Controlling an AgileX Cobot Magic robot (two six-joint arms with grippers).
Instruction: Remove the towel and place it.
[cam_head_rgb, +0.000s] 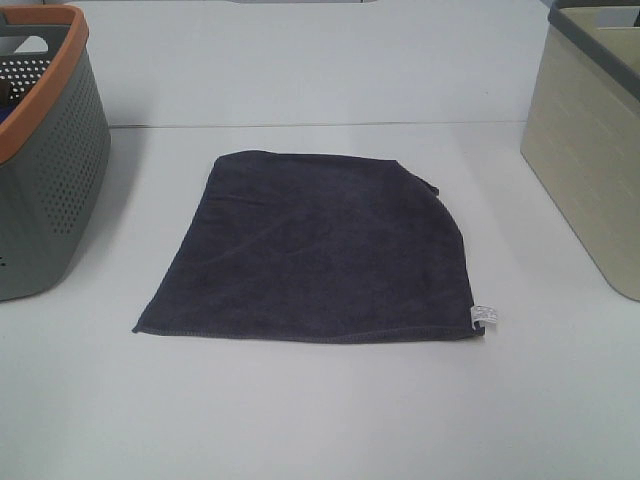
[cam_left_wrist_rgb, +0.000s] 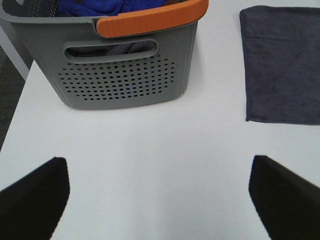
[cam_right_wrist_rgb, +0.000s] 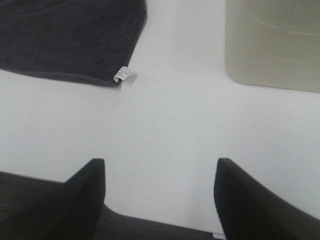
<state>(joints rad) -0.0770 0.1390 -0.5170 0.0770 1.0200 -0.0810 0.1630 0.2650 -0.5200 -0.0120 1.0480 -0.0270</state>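
Overhead, I see no arms. Both baskets are cropped: the grey perforated plastic basket with an orange rim (cam_head_rgb: 45, 170) left of the dark charcoal microfibre towel (cam_head_rgb: 315, 245), the beige ribbed bin (cam_head_rgb: 590, 160) right. Towel lies flat on the white table (cam_head_rgb: 320, 410), white tag (cam_head_rgb: 484, 317) near corner. My left gripper (cam_left_wrist_rgb: 159, 200) is spread wide and right gripper (cam_right_wrist_rgb: 160, 200) part open, both empty.

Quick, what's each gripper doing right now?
Left gripper: open, holding nothing.
Right gripper: open, holding nothing.

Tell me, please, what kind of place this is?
Probably a laundry-sorting test bench: a plain white table with a dark towel flat between a grey basket holding cloth and a beige bin.
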